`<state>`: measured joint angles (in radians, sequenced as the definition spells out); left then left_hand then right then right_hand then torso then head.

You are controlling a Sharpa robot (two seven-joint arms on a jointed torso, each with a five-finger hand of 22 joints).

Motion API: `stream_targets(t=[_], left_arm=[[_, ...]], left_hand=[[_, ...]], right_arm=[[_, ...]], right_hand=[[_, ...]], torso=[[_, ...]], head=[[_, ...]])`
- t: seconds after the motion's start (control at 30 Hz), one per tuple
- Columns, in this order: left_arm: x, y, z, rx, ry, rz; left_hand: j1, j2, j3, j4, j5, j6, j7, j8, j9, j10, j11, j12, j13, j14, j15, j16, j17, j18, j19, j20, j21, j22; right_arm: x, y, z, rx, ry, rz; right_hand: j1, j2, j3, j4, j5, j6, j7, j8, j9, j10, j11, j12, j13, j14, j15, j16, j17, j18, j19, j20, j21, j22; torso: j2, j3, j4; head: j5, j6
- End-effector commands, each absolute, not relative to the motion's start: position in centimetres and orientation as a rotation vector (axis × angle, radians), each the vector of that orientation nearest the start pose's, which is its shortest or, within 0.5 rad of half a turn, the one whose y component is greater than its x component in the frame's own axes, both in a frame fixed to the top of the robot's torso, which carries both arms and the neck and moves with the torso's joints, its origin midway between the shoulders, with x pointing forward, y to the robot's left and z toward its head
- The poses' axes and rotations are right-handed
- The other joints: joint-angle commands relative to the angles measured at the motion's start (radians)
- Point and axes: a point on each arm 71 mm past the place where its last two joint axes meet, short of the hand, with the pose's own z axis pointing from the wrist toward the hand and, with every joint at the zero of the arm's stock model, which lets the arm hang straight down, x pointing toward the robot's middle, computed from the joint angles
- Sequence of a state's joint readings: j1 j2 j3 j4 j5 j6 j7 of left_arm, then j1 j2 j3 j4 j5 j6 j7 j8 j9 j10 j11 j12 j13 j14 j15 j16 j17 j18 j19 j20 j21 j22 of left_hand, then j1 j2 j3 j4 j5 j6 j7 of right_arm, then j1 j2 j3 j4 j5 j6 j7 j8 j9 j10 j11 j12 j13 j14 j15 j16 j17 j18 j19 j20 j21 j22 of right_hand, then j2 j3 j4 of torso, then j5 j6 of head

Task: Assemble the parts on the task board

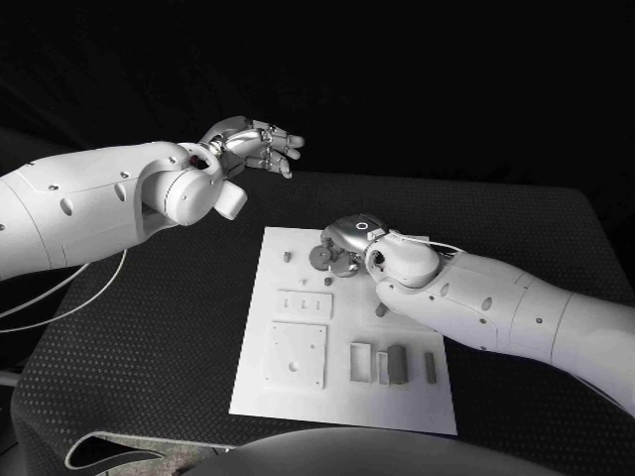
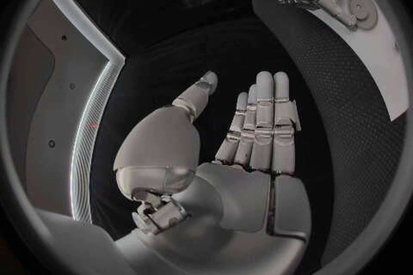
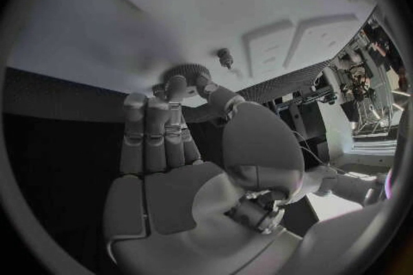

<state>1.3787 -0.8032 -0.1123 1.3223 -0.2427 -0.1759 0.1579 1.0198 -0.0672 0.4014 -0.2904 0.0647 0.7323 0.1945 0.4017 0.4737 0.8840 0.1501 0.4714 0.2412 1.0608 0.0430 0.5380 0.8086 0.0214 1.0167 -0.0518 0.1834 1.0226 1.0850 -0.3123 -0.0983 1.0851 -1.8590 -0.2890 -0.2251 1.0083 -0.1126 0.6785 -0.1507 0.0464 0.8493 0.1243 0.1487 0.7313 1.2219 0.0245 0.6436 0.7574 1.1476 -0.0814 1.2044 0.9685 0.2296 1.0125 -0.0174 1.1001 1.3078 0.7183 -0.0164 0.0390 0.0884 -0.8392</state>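
- The task board (image 1: 339, 387), a white plate, lay in the middle of the black desk (image 1: 146, 327), its long side running away from the robot.
- The right hand (image 1: 349, 241) was down on the far end of the board, its fingertips (image 3: 182, 88) on a small toothed wheel, a gear (image 3: 184, 71), which it seemed to pinch between thumb and finger. How firm that grip was I could not tell.
- Just beside the gear a short peg (image 3: 224, 56) stood up from the board, apart from the hand.
- The left hand (image 1: 253, 145) hovered above the desk beyond the board's far left corner, well apart from the parts. It held nothing, with its fingers (image 2: 262, 117) straight and lying side by side and the thumb out to one side.
- Nearer the robot the board carried a square raised plate (image 1: 297, 354) and several small upright blocks (image 1: 392, 365) in a row, none of them touched.
- Judging by its look, the gear was light and rigid, with a thin toothed rim. It would likely be best taken by the rim from opposite sides and kept level, so that its bore could meet a post squarely.
- A tilted gear would probably bind or slip out of smooth metal fingertips, so little force and a straight descent seemed called for.
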Motion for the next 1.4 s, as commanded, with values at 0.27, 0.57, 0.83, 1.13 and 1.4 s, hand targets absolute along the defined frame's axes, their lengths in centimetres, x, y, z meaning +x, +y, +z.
stream_targets(t=[0.27, 0.57, 0.83, 1.13, 1.4], left_arm=[[54.1, 24.2, -13.4, -0.842, 1.628, -1.306], [54.1, 24.2, -13.4, -0.842, 1.629, -1.306], [54.2, 24.3, -13.4, -0.843, 1.628, -1.304], [54.3, 24.7, -13.4, -0.849, 1.618, -1.291], [54.5, 25.4, -13.4, -0.854, 1.605, -1.277]], left_hand=[[-0.009, -0.001, -0.004, 0.000, -0.007, -0.007, 0.013, -0.006, -0.001, -0.008, -0.001, -0.004, 0.000, -0.009, 0.000, 0.005, -0.001, 0.015, 0.001, -0.005, -0.007, 0.002], [-0.009, 0.000, -0.004, 0.000, -0.007, -0.008, 0.014, -0.007, -0.001, -0.009, -0.001, -0.004, 0.000, -0.010, 0.000, 0.005, -0.001, 0.015, 0.001, -0.005, -0.007, 0.002], [-0.009, 0.000, -0.005, 0.000, -0.007, -0.008, 0.014, -0.007, -0.001, -0.009, -0.001, -0.004, 0.000, -0.010, 0.000, 0.005, -0.001, 0.015, 0.001, -0.005, -0.007, 0.002], [-0.006, -0.002, -0.005, 0.000, -0.007, -0.012, 0.015, -0.008, -0.002, -0.013, 0.000, -0.006, 0.000, -0.011, 0.001, 0.005, -0.001, 0.015, 0.001, -0.005, -0.008, 0.002], [-0.005, -0.003, -0.005, 0.000, -0.007, -0.012, 0.015, -0.008, -0.002, -0.013, 0.000, -0.006, 0.000, -0.011, 0.001, 0.005, -0.002, 0.015, 0.000, -0.004, -0.009, 0.002]], right_arm=[[50.0, -4.0, -27.3, -0.513, 1.615, 0.454], [50.1, -4.2, -27.3, -0.503, 1.604, 0.431], [50.2, -4.5, -27.2, -0.490, 1.591, 0.426], [49.6, -4.9, -26.6, -0.472, 1.548, 0.476], [49.1, -6.8, -24.0, -0.413, 1.499, 0.530]], right_hand=[[-0.014, -0.009, -0.003, -0.020, 0.002, 0.096, -0.007, 0.034, 0.007, 0.002, -0.019, 0.006, 0.000, 0.000, -0.019, 0.006, -0.002, 0.032, -0.001, -0.001, 0.005, 0.010], [-0.027, -0.043, -0.005, -0.013, 0.002, 0.108, -0.010, 0.039, 0.011, 0.005, -0.023, 0.006, -0.001, 0.003, -0.022, 0.005, -0.005, 0.032, 0.004, -0.002, 0.004, 0.007], [-0.056, -0.102, 0.002, 0.029, 0.002, 0.095, -0.008, 0.031, 0.010, 0.005, -0.021, 0.002, -0.005, 0.004, -0.021, 0.002, -0.009, 0.032, 0.009, -0.004, 0.000, 0.003], [-0.068, -0.175, -0.016, 0.047, 0.002, -0.003, 0.018, -0.025, -0.014, -0.001, 0.003, 0.002, -0.005, 0.000, 0.000, 0.001, -0.011, 0.032, 0.008, -0.005, -0.004, 0.002], [-0.055, -0.176, -0.021, 0.041, 0.002, -0.012, 0.021, -0.031, -0.017, -0.001, 0.006, 0.004, -0.004, 0.001, 0.004, 0.002, -0.011, 0.032, 0.007, -0.006, -0.004, 0.002]], torso=[[0.000, 0.0022, -0.0017], [0.000, 0.0021, -0.0016], [-0.001, 0.0017, -0.0016], [-0.001, 0.0033, -0.0022], [-0.004, 0.0034, -0.0071]], head=[[0.000, 0.001], [-0.002, 0.001], [-0.004, 0.004], [-0.008, 0.011], [-0.008, 0.023]])
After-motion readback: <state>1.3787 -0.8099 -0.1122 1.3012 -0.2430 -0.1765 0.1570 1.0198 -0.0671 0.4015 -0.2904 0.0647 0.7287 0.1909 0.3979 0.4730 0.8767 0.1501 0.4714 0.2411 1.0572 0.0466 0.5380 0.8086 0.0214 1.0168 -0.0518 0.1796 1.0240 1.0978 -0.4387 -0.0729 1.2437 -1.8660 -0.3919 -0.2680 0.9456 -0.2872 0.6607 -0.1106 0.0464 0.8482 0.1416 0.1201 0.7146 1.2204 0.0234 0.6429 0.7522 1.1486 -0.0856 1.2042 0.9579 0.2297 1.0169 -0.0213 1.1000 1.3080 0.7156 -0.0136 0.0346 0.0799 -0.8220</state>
